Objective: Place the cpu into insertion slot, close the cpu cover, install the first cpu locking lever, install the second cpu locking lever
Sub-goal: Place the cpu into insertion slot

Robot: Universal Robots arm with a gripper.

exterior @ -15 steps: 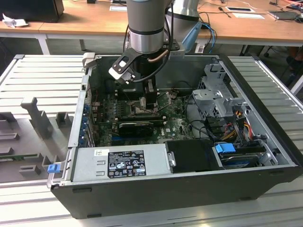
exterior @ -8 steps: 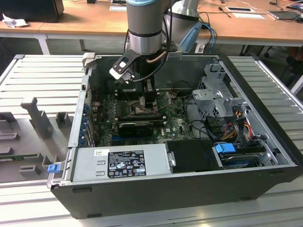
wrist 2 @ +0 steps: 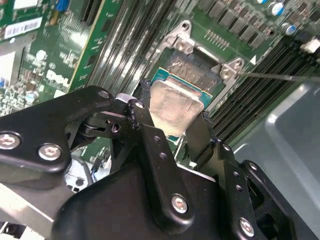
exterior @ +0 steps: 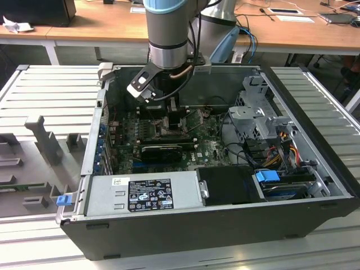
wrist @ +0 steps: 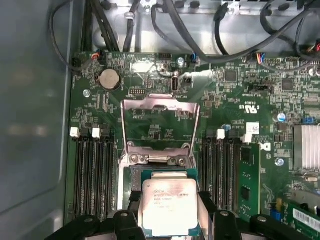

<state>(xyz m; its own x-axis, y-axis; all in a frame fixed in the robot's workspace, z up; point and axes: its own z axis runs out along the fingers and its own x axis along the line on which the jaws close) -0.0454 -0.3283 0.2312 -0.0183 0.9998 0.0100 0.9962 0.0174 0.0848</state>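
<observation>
Gripper (wrist 2: pixel 172 119) pinched the cpu (wrist 2: pixel 175 102), insertion slot (wrist 2: pixel 191 65) dead below; in the exterior view, that was 12 o'clock off the graphics card (exterior: pixel 163 151).

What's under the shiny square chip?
The insertion slot sits below the cpu; one edge of it peeks out in the second wrist view. The part straight under the cpu is hidden.

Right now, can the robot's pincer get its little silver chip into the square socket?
Probably yes. The thin silver metal cover frame is flipped open, and the pincer holds the small silver-grey square chip just over the dark square socket, nothing between.
</observation>
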